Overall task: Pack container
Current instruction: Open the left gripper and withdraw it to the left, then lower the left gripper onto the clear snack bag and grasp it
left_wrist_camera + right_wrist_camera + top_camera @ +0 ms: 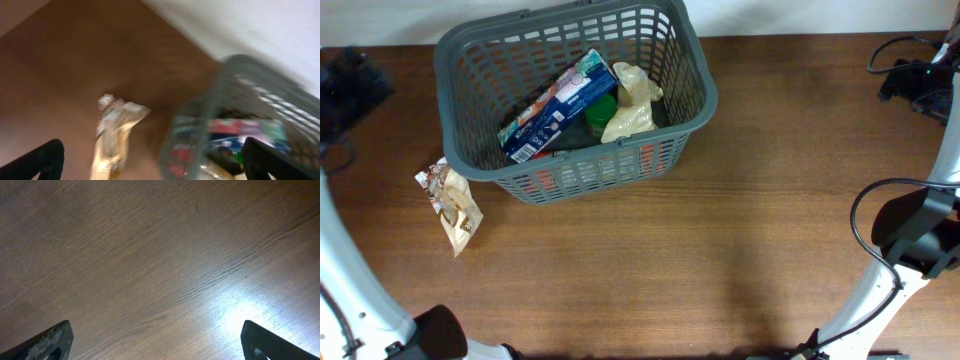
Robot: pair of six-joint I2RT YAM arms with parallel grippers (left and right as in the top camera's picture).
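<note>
The dark grey slotted basket (690, 90) stands at the back centre of the table. It holds a blue box (558, 105), a pale yellow bag (632, 105) and something green beneath them. A brown and white snack packet (452, 205) lies on the table just left of the basket. In the blurred left wrist view, my left gripper (155, 160) is open and empty, above the table, facing the snack packet (114, 135) and the basket's corner (220, 95). My right gripper (157, 340) is open and empty over bare wood.
The left arm (350, 290) rises from the front left corner and the right arm (920, 235) stands at the right edge with a looping black cable. My dark right gripper is above the table at the back right corner.
</note>
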